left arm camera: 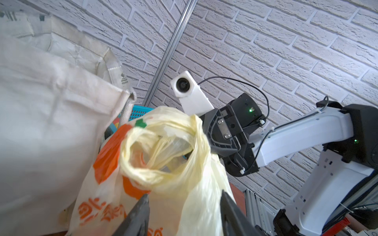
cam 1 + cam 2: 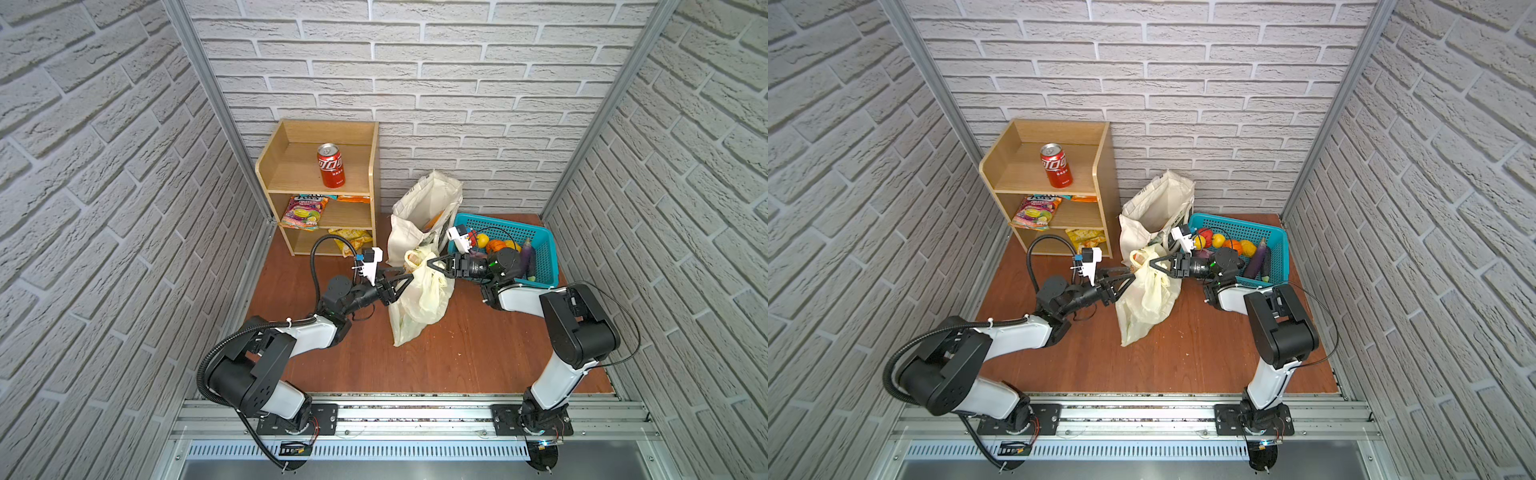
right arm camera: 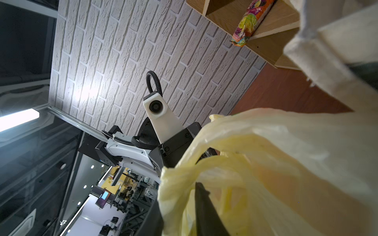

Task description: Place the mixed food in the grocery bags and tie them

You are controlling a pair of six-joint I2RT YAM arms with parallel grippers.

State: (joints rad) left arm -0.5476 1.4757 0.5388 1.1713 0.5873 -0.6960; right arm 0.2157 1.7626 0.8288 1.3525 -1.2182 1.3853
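Note:
The pale-yellow plastic bag (image 2: 419, 295) (image 2: 1146, 295) stands mid-floor, its twisted handles looped together at the top (image 1: 163, 173). An orange logo and lettering are printed on its film. My left gripper (image 2: 409, 276) (image 1: 184, 201) is open, its fingers just in front of the bag. My right gripper (image 2: 432, 264) (image 3: 178, 196) faces it from the other side, open a little, with a handle strand lying between its fingers. The cream canvas tote (image 2: 419, 212) (image 2: 1142, 216) stands just behind, mouth open, with something orange (image 2: 434, 220) inside.
A wooden shelf unit (image 2: 365, 166) stands at the back left with a red cola can (image 2: 331, 165) on top and snack packets (image 2: 303, 212) below. A turquoise basket (image 2: 544, 266) of toy fruit and vegetables sits right of the tote, under my right arm.

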